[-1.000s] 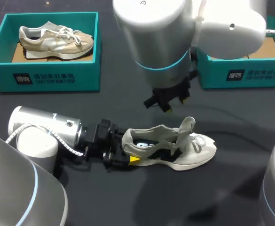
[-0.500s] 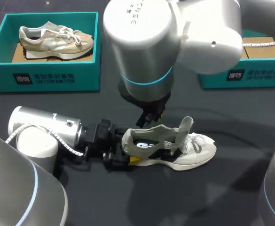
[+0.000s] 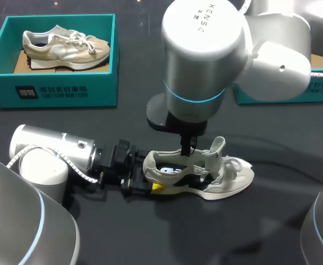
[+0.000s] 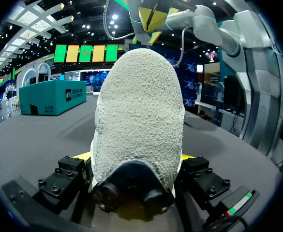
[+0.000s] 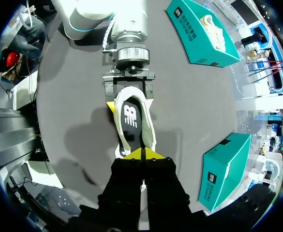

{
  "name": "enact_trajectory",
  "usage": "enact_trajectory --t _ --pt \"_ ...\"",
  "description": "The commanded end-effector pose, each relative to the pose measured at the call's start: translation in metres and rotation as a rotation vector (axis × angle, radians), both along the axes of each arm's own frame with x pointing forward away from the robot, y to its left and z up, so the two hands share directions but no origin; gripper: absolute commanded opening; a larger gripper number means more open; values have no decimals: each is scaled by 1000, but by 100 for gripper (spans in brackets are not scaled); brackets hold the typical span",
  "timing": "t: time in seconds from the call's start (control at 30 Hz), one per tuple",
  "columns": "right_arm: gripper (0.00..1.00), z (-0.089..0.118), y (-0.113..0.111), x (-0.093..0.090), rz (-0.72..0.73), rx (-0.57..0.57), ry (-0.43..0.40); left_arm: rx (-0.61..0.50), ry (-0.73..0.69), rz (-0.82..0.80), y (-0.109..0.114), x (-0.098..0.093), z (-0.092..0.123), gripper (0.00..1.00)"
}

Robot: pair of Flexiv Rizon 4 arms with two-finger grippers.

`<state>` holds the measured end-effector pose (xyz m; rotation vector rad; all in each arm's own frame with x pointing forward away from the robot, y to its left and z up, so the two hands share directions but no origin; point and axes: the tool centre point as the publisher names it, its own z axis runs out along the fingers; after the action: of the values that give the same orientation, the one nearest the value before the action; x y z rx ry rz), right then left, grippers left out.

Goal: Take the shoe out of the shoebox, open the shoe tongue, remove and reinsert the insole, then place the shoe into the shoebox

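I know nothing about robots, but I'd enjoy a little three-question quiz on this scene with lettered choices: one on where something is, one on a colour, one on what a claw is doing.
1. Where is the white shoe?
A) on the floor
B) on the dark table
C) lifted in the air

2. What colour is the box holding the beige shoe?
A) teal
B) red
C) yellow

3. What is the left gripper doing?
A) hanging open above the table
B) gripping a lace
C) shut on the white shoe's heel

Answers:
1 B, the shoe rests on its sole on the tabletop.
2 A, the box's walls are teal all round.
3 C, the left wrist view shows a finger against each side of the heel.
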<state>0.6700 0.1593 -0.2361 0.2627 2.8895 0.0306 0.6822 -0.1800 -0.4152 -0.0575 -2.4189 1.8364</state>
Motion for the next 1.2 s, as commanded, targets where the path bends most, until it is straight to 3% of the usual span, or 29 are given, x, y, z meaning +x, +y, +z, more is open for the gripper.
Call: enact_trajectory --t 0.03,0.23,0.63,0.83,1.2 --pt "0 -23 6 4 58 32 18 1 -1 2 3 -2 -2 0" --pt "0 -44 9 5 107 41 39 1 -1 2 3 -2 -2 0" --pt "0 -44 9 5 107 41 39 1 -1 2 3 -2 -2 0" --pt "0 -73 42 8 193 -47 53 1 -1 2 3 -2 -2 0" --pt "0 -104 53 17 227 -40 91 1 -1 2 3 -2 -2 0"
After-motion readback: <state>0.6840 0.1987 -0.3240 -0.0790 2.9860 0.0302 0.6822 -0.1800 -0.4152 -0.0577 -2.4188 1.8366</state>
